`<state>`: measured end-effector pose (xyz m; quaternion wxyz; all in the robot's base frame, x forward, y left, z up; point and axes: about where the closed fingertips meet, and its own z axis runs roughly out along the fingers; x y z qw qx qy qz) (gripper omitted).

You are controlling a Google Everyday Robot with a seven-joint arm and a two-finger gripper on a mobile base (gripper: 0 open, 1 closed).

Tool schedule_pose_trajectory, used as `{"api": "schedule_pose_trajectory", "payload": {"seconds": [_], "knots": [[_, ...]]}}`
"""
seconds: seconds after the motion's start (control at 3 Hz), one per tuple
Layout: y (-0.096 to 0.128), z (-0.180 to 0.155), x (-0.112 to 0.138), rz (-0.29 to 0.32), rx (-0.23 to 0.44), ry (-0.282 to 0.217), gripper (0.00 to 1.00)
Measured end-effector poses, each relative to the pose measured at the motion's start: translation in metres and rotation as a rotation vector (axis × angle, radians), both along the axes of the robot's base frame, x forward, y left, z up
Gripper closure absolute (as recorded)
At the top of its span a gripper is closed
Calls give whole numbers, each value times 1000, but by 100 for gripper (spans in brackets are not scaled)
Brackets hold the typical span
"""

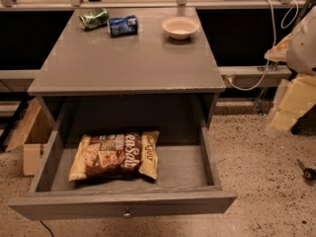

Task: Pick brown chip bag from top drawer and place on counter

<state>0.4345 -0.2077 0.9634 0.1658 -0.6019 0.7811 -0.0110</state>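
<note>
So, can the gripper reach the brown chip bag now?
Probably yes: the top drawer is open, the brown chip bag lies uncovered inside, and the gripper, at the far right, has nothing in between.

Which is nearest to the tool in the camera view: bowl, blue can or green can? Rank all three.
The tool hangs at the right edge, off the counter.
1. Bowl: back right of the counter.
2. Blue can: back, left of centre.
3. Green can: back left, farthest.

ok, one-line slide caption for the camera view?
Brown chip bag lies in the open top drawer; green can, blue can and bowl sit on the counter; gripper hangs off to the right.
</note>
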Motion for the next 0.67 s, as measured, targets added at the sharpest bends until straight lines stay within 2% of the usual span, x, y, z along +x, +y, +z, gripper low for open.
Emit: {"api": "schedule_pose_trajectory", "payload": {"seconds": [0.33, 0.67], "knots": [[59, -49, -13, 11, 177, 46, 0], [115, -95, -19, -25, 283, 73, 0]]}}
